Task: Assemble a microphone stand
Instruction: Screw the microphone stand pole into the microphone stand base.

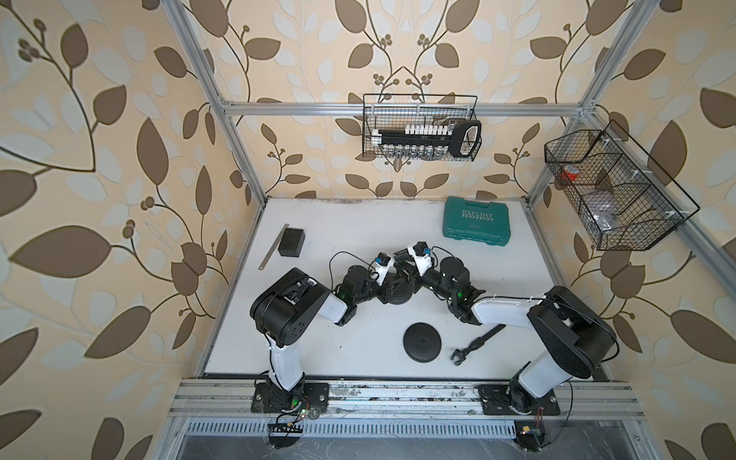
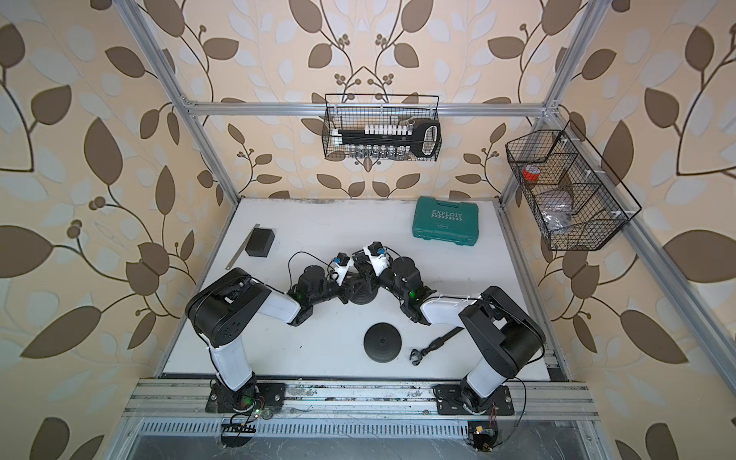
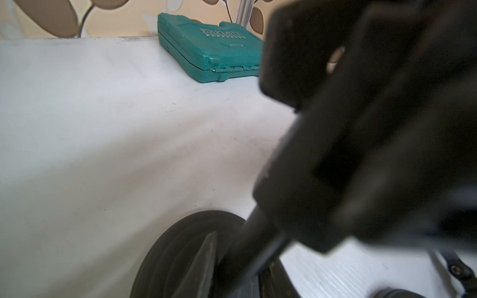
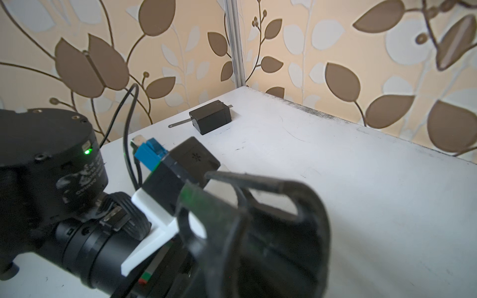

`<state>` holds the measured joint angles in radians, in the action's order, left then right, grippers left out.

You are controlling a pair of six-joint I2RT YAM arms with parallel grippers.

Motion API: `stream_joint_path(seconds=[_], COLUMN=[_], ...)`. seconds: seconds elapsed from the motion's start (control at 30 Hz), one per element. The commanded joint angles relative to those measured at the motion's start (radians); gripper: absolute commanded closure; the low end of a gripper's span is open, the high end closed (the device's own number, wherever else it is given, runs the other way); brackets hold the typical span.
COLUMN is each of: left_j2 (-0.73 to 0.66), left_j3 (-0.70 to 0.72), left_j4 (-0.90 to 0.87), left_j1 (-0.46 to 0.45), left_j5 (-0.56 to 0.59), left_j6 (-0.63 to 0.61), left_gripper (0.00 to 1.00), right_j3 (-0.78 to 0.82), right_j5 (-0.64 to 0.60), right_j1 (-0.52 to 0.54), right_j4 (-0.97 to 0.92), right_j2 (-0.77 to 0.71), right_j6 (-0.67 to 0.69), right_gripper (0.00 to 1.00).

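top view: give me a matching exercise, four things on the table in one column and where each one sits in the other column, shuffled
Things
1. teal case
2. black box
3. loose round base
4. clip arm

Places
A. near side, lying slantwise by the right arm
B. far left, beside the metal ruler
C. far right corner of the table
D. near side, flat, about midway across

Pairs: 1-C, 2-B, 3-D, 4-A

Two bases (image 1: 423, 342), one clip rod (image 1: 480, 341), two baskets (image 1: 398, 115) (wire), one case (image 1: 476, 220)
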<state>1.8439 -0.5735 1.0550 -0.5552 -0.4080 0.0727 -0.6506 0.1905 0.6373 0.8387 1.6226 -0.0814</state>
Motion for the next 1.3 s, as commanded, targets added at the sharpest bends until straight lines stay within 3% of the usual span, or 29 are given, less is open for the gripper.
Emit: stream_joint_path(seconds=[0.0,0.37,0.53,0.63,0.7,0.83,1.07,1.27], left_j2=[0.026,0.042,0.038,0.031,0.03,0.037,0.047,0.056], left_j3=[-0.007,-0.023,-0.008,-0.013,-0.018,-0.022,-0.025,-0.03], left_j4=[0.077,0.045,0.02,-0.023,-0.049,-0.056,-0.067,-0.098], left_j1=[0.005,0.003,0.004,0.0,-0.004,-0.008,-0.014,-0.026], left_j5=[0.016,0.02,0.032,0.034,0.033,0.018,0.001,0.009], left_j6=[0.028,0.016,-0.011,-0.046,-0.061,-0.069,-0.085,-0.121], left_gripper=[0.76,0.9,0.93,0.93,0.92,0.91,0.91,0.91], right_j3=[0.022,0.035,0.042,0.047,0.056,0.072,0.017,-0.082], right_j5=[0.067,0.085,0.145,0.179,0.207,0.26,0.428,0.538], right_j1=[0.022,0.013,-0.013,-0.033,-0.053,-0.103,-0.229,-0.259], right_j4=[-0.188,-0.188,-0.211,-0.255,-0.295,-0.376,-0.484,-0.541], right_j2=[0.027,0.01,-0.014,-0.048,-0.088,-0.161,-0.203,-0.147], right_j6=[-0.005,0.002,0.034,0.078,0.113,0.172,0.244,0.319], right_gripper=[1.0,0.97,0.8,0.66,0.51,0.36,0.38,0.38])
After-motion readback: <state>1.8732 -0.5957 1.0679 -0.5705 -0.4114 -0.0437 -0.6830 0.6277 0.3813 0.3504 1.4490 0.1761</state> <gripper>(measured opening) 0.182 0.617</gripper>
